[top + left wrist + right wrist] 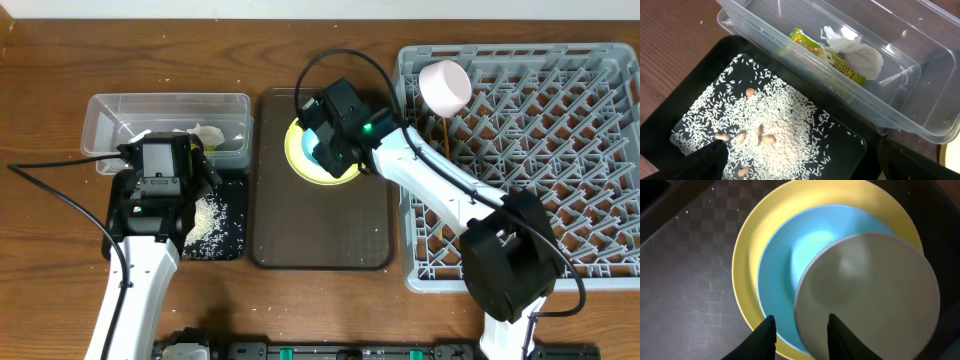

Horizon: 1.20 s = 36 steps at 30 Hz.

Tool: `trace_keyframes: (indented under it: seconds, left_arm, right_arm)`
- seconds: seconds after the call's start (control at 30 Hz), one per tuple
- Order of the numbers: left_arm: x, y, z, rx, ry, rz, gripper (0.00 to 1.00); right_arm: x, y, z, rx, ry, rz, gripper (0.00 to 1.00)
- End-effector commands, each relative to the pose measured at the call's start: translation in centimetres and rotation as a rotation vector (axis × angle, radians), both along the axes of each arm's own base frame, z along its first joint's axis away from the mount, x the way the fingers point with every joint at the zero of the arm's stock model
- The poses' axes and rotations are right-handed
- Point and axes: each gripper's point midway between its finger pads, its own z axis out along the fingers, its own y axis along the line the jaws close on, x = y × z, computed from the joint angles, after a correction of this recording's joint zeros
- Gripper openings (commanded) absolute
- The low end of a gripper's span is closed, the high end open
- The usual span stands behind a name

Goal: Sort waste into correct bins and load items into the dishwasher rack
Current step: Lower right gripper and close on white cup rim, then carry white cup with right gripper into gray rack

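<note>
Wooden worktop (40, 80), brown tray (320, 230) at centre | right gripper (801, 335) jaws partly apart, empty, over pale bowl (875, 295) nested in blue bowl (785, 265) on yellow plate (747, 255) | left gripper (805, 162) wide apart above black tray (660, 115) | advice: straddle the pale bowl's rim squarely, clamp, lift straight up, then move to rack (560, 150).

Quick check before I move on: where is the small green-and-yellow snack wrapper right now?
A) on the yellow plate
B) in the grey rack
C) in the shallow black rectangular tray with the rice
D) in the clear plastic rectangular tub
D: the left wrist view shows the green-and-yellow snack wrapper lying in the clear plastic rectangular tub beside the crumpled white tissue.
</note>
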Motion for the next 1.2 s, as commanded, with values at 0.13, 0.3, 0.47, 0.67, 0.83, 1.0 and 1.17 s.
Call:
trace_keyframes:
  seconds: [0.13,0.3,0.47,0.67,0.83,1.0,1.17]
  left_arm:
    - [0.3,0.3,0.5,0.005,-0.014,0.018,0.98]
    - [0.3,0.3,0.5,0.005,-0.014,0.018,0.98]
    - [0.3,0.3,0.5,0.005,-0.014,0.018,0.98]
    - [0.3,0.3,0.5,0.005,-0.014,0.018,0.98]
    - [0.3,0.3,0.5,0.005,-0.014,0.018,0.98]
    - [0.3,0.3,0.5,0.005,-0.014,0.018,0.98]
    - [0.3,0.3,0.5,0.005,-0.014,0.018,0.98]
  right_arm:
    - [-0.2,0.5,-0.7,-0.015,-0.016,0.045,0.17]
    - [-0.2,0.5,-0.6,-0.014,-0.017,0.045,0.07]
    - [-0.2,0.5,-0.5,-0.013,-0.017,0.045,0.01]
    - [0.5,1.4,2.9,0.070,-0.052,-0.002,0.01]
    - [0.4,2.1,9.3,0.199,-0.113,-0.028,0.01]
    - [-0.1,-0.2,15.1,0.300,-0.159,-0.131,0.01]
    - [-0.8,-4.4,17.0,0.328,-0.103,-0.221,0.01]
